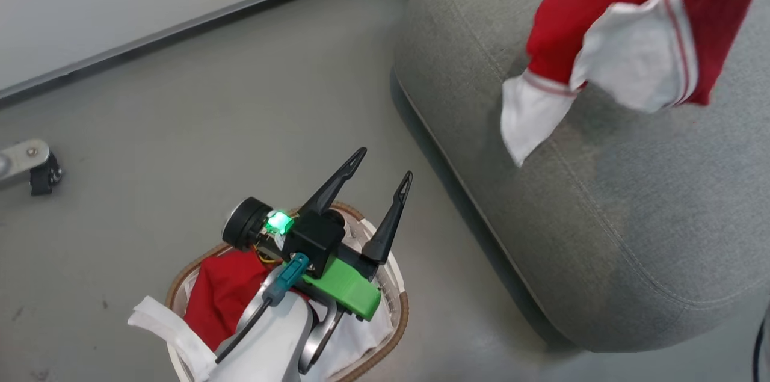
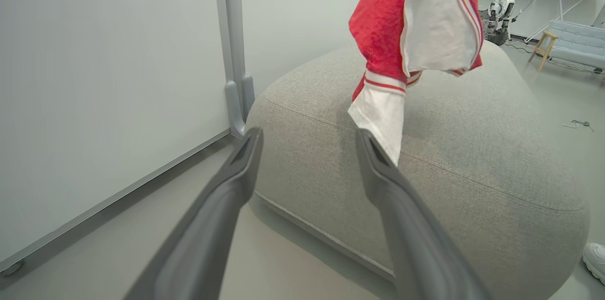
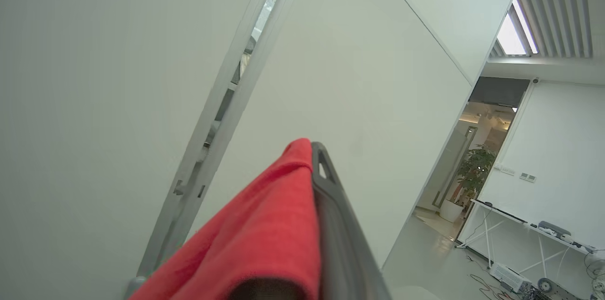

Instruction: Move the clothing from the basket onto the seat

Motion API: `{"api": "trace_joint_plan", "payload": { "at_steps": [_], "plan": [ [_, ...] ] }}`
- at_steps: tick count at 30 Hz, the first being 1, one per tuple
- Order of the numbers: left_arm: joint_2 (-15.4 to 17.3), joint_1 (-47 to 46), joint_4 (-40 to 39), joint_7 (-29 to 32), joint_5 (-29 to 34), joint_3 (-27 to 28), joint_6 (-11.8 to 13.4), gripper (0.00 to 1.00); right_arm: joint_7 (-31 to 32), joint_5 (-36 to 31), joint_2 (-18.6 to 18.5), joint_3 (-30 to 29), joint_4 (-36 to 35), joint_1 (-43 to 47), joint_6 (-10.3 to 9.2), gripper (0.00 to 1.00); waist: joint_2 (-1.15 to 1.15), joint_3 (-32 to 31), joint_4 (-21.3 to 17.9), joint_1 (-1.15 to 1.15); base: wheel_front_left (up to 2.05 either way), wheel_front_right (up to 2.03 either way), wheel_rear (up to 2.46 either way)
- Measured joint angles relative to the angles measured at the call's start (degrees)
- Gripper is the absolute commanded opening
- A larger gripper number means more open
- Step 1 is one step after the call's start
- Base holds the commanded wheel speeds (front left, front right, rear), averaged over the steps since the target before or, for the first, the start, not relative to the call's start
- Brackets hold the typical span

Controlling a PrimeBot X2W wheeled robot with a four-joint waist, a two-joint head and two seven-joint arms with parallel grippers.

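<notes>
A red garment with white panels hangs over the grey seat, its white lower edge dangling just above the cushion. My right gripper is shut on this clothing, and red fabric drapes over one finger. From the left wrist, the garment hangs in front of the seat. My left gripper is open and holds nothing, hovering over the basket at the lower left. More red clothing lies in the basket beside the white liner. The open left gripper points towards the seat.
A white wall panel with a grey metal frame stands behind the floor and the seat. A metal foot with a black caster sits at the left. A white shoe shows at the seat's right. A far table stands in the room.
</notes>
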Motion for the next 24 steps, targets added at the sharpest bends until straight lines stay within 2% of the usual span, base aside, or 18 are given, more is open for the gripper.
{"api": "trace_joint_plan", "payload": {
  "at_steps": [5,10,15,24],
  "plan": [
    [0.4,-1.8,-0.7,0.0,0.5,-0.3,0.0,1.0,0.7,-1.2,-7.3,-2.7,5.2,-11.1,0.0,0.0,0.0,3.5,2.2,0.0,0.0,0.0,0.0],
    [0.6,-4.0,-1.5,0.0,1.4,-0.9,0.0,1.0,1.1,-2.8,-10.3,-5.5,10.9,-17.6,0.0,0.0,0.0,7.5,4.4,0.0,0.0,0.0,0.0],
    [1.1,-5.9,-1.8,0.0,2.8,-1.1,0.0,1.0,0.9,-4.2,-9.7,-8.5,15.9,-18.8,0.0,0.0,0.0,11.7,6.3,0.0,0.0,0.0,0.0],
    [2.0,-7.8,-2.8,0.0,4.2,0.2,0.0,1.0,0.1,-8.1,-4.5,-16.9,23.6,-13.8,0.0,0.0,0.0,19.6,8.5,0.01,0.0,0.0,0.0]
  ]
}}
